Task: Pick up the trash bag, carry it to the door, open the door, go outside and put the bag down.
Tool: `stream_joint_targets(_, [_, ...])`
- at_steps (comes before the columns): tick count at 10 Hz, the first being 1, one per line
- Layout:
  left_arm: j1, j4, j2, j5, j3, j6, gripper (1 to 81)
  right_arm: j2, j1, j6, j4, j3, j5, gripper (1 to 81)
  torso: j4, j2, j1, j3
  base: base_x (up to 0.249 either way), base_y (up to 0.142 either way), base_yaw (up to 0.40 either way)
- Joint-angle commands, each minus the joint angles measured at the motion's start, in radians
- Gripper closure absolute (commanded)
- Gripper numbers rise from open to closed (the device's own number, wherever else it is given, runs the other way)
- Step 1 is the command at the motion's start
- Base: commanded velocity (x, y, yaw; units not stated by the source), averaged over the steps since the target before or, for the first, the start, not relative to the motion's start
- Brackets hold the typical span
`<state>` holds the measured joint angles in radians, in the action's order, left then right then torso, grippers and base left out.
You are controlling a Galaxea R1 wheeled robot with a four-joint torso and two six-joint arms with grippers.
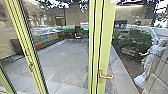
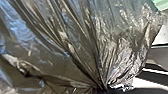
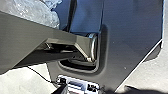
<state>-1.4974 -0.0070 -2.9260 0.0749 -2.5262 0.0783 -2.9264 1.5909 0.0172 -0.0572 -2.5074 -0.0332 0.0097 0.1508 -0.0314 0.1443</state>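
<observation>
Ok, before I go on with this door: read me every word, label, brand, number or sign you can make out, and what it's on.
No readable text.
Trash bag: no lettering I can make out.
Door frame and lever handle: none either.
Robot's pale fitting: dark marks, can't tell if lettering.

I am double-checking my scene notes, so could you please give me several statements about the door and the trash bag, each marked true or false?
1. The handle is mounted on a yellow-green frame. True.
2. The handle is a round knob. False: it is a bent lever.
3. The trash bag is dark, with folds drawn together towards one spot. True.
4. Thick grass covers the ground seen through the glass beside the handle. False: the paving there is laid in slabs.
</observation>
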Motion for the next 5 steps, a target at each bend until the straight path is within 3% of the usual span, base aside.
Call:
stream_joint_targets(1, [0.045, 0.007, -0.003, 0.065, 0.007, 0.005, 81.1, 0.002, -0.038, 0.003, -0.007, 0.007, -0.062, 1.0, 0.0, 0.0, 0.0, 0.0, 0.0, 0.0, 0.242])
stream_joint_targets(5, [0.045, 0.009, -0.003, 0.066, 0.007, 0.005, 81.1, 0.0, -0.038, 0.003, -0.007, 0.007, -0.062, 1.0, 0.0, 0.0, 0.0, 0.0, 0.0, 0.0, 0.193])
